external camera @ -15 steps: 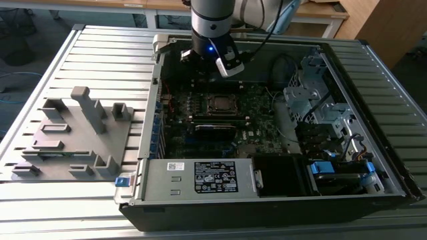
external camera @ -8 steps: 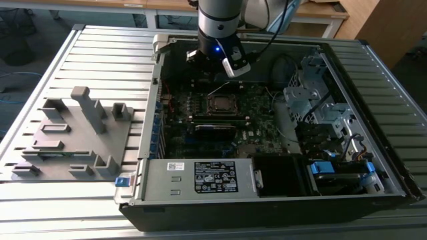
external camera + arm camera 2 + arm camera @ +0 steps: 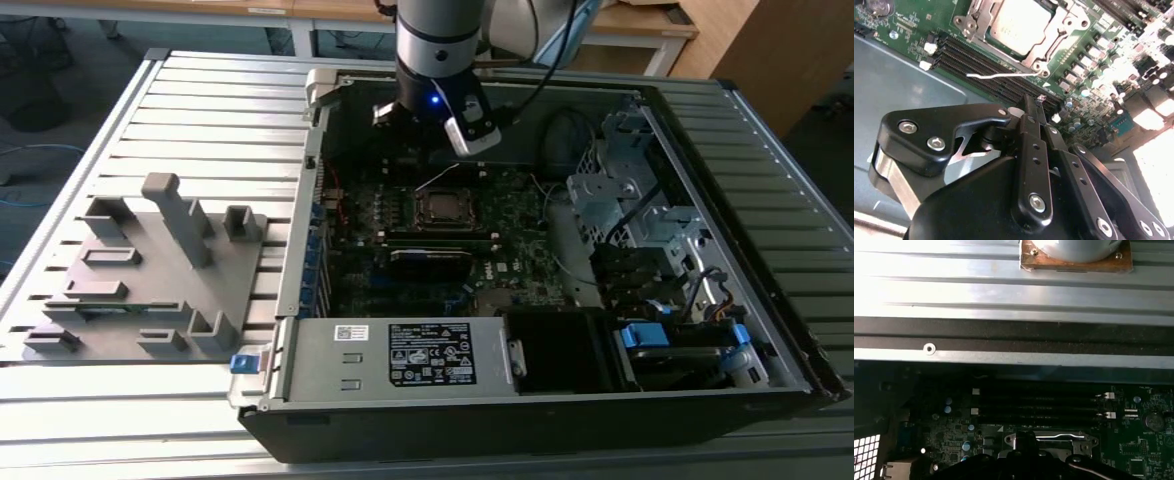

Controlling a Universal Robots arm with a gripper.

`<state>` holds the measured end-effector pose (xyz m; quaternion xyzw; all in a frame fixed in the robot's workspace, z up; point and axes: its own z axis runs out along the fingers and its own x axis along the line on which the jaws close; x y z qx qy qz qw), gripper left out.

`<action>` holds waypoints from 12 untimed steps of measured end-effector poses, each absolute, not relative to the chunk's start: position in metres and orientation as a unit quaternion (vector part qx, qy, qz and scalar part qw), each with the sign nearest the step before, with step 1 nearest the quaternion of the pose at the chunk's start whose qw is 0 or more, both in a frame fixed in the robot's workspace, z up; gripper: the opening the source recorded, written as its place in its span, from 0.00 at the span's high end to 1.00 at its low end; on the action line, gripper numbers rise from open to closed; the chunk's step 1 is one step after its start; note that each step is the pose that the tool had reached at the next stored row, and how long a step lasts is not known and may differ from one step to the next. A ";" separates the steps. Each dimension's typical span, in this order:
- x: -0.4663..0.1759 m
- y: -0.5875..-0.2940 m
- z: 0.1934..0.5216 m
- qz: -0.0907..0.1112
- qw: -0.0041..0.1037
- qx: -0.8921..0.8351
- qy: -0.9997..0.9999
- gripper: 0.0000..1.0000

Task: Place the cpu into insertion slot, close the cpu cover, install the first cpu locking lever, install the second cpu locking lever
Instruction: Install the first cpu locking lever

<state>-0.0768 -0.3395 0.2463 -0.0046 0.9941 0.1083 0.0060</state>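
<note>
The cpu [image 3: 1016,25] lies in the insertion slot [image 3: 441,210] on the motherboard, its dull silver top facing up. The cpu cover [image 3: 976,17] lies flat around it as a metal frame. One thin silver locking lever [image 3: 999,76] stands free beside the socket and rises at a slant [image 3: 441,178] in the exterior view. My gripper [image 3: 1034,100] hangs just above the memory slots beside the socket, its black fingers pressed together and holding nothing. It is behind the socket [image 3: 470,140] in the exterior view. The cover [image 3: 1046,440] also shows in the first wrist view.
Long black memory slots [image 3: 989,65] run beside the socket. A labelled grey power-supply box [image 3: 427,355] sits at the case front. A metal drive cage [image 3: 627,200] stands on the exterior view's right. A grey fixture plate [image 3: 147,270] lies outside the case on the exterior view's left.
</note>
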 end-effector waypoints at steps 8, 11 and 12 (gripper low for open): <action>-0.073 -0.339 0.240 0.105 0.006 -0.005 0.994 0.90; -0.071 -0.339 0.238 0.105 0.006 -0.005 0.994 0.90; -0.071 -0.339 0.237 0.105 0.006 -0.005 0.994 0.90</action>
